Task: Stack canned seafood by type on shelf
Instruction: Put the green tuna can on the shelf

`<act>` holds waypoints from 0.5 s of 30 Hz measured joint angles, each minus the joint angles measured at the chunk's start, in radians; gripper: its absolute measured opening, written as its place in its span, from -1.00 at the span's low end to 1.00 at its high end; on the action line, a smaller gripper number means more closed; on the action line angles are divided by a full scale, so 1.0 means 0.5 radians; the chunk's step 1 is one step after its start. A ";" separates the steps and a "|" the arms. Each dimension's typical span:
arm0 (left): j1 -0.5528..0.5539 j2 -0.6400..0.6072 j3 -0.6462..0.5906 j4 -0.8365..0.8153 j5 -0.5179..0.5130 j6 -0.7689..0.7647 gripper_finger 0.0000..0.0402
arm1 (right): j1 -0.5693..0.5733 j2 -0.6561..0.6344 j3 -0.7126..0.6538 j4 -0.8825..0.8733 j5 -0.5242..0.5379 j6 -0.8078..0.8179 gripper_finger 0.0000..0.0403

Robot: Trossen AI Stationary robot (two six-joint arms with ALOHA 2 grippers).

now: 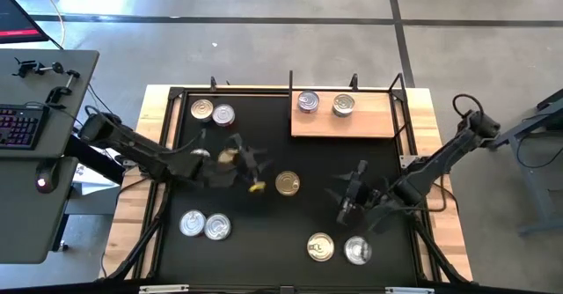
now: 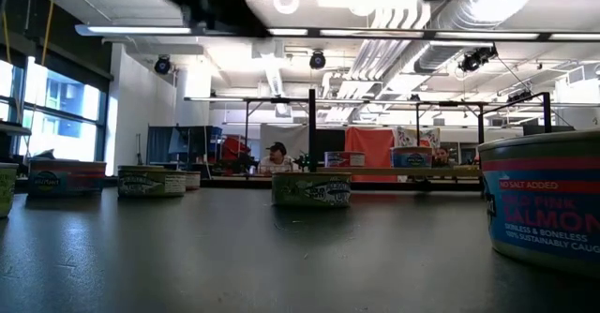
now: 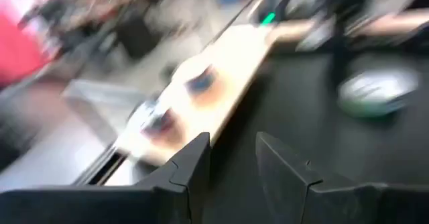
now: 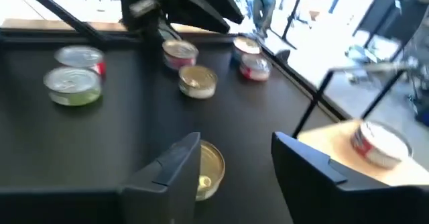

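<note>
Left hand [image 1: 249, 164], right hand [image 1: 350, 194] — both parted, empty.

two tins [image 1: 325, 103] on shelf [image 1: 369, 122]; others scattered

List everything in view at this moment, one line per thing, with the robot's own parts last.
Cans on shelf: two, silver-topped, side by side on the board.
Cans at table's far left: two, one gold-topped, one silver-topped.
Cans at near left: two, silver-topped.
Cans at near right: two, one gold-topped, one silver-topped.
Centre can: one, gold-topped, alone mid-table.
Shelf: one, light-brown wood, far right of table.
Table: one, black.
Keyboard: one, on the side desk.
Left hand: mid-table, beside centre can, empty.
Right hand: right of centre, open, empty.
</note>
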 joint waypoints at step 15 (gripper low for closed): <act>0.771 -0.004 0.001 -0.497 0.583 0.002 -0.42 | -0.601 0.262 -0.003 -0.312 -0.872 -0.428 0.00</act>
